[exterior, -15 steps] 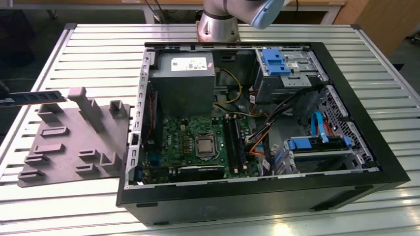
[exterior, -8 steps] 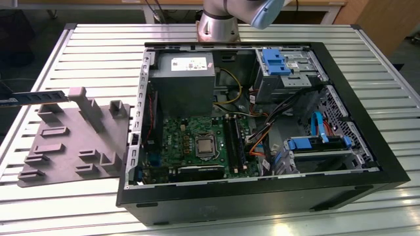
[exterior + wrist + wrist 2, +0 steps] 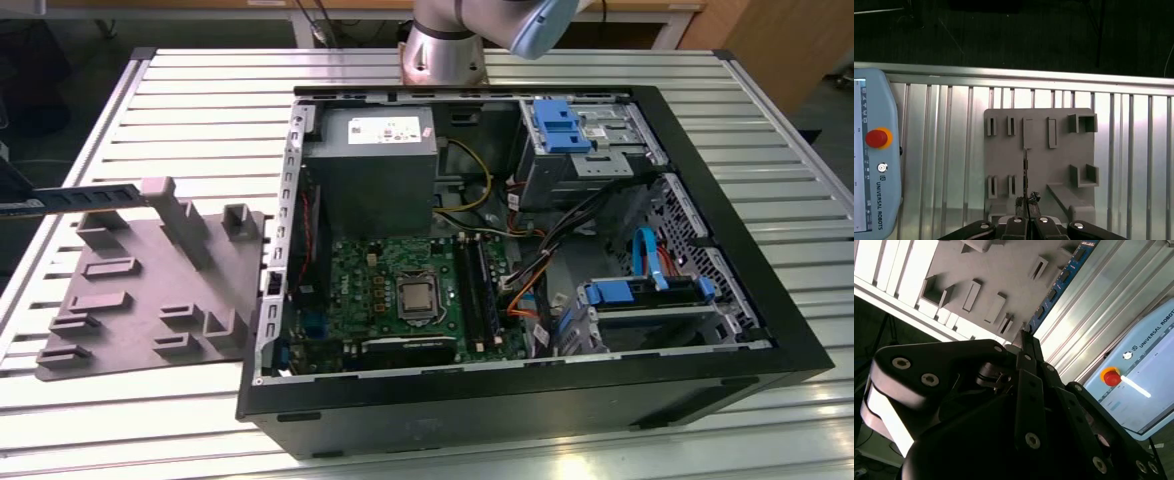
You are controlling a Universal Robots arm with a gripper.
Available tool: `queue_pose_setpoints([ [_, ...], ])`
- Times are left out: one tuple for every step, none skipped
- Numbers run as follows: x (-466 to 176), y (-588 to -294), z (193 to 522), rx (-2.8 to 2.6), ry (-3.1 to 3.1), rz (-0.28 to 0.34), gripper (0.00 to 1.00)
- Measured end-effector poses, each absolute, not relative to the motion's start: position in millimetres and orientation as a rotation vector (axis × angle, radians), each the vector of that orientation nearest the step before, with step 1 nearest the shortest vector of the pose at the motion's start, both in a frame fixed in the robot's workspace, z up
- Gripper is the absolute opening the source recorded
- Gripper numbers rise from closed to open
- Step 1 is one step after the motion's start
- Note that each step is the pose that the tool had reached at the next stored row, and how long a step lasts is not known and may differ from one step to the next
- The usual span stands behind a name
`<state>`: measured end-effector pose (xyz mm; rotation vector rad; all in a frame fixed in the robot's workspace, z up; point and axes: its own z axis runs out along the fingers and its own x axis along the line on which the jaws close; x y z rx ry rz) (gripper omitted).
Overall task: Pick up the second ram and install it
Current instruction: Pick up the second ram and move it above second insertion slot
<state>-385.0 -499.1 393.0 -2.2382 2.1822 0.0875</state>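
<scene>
My gripper is shut on the second ram, which appears here edge-on as a thin dark line above the grey holder tray. In the second wrist view the fingers clamp one end of the ram, a long bluish strip with small chips. In the exterior view the ram hangs level at the far left, above the table. Its free end reaches the tray's tall post. The gripper is cut off by the frame edge.
An open black computer case lies on the slatted metal table. Inside it, long dark slots sit to the exterior view's right of the green motherboard. A teach pendant lies on the table beside the tray.
</scene>
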Motion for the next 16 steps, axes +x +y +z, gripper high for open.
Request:
queue_pose_setpoints([
  [-384.3, -499.1, 393.0, -2.238, 2.182, 0.087, 0.12],
  [-383.8, -499.0, 393.0, -2.238, 2.182, 0.087, 0.12],
  [-383.2, -499.0, 393.0, -2.238, 2.182, 0.087, 0.12],
  [-382.9, -499.0, 392.9, -2.238, 2.182, 0.088, 0.12],
  [-382.4, -499.1, 392.9, -2.238, 2.182, 0.087, 0.12],
  [-382.1, -499.1, 392.9, -2.238, 2.182, 0.088, 0.12],
  [-381.6, -499.1, 393.0, -2.238, 2.182, 0.087, 0.12],
  [-381.0, -499.1, 393.0, -2.238, 2.182, 0.088, 0.12],
  [-380.5, -499.1, 393.0, -2.238, 2.182, 0.088, 0.12],
  [-379.8, -499.1, 393.0, -2.238, 2.182, 0.088, 0.12],
  [-379.1, -499.1, 393.0, -2.238, 2.182, 0.087, 0.12],
  [-378.6, -499.0, 393.0, -2.238, 2.182, 0.087, 0.12],
  [-378.3, -499.0, 392.9, -2.238, 2.182, 0.088, 0.12],
  [-378.0, -499.0, 392.9, -2.238, 2.182, 0.087, 0.12],
  [-377.5, -499.1, 393.0, -2.238, 2.182, 0.087, 0.12],
  [-377.0, -499.1, 393.0, -2.238, 2.182, 0.088, 0.12],
])
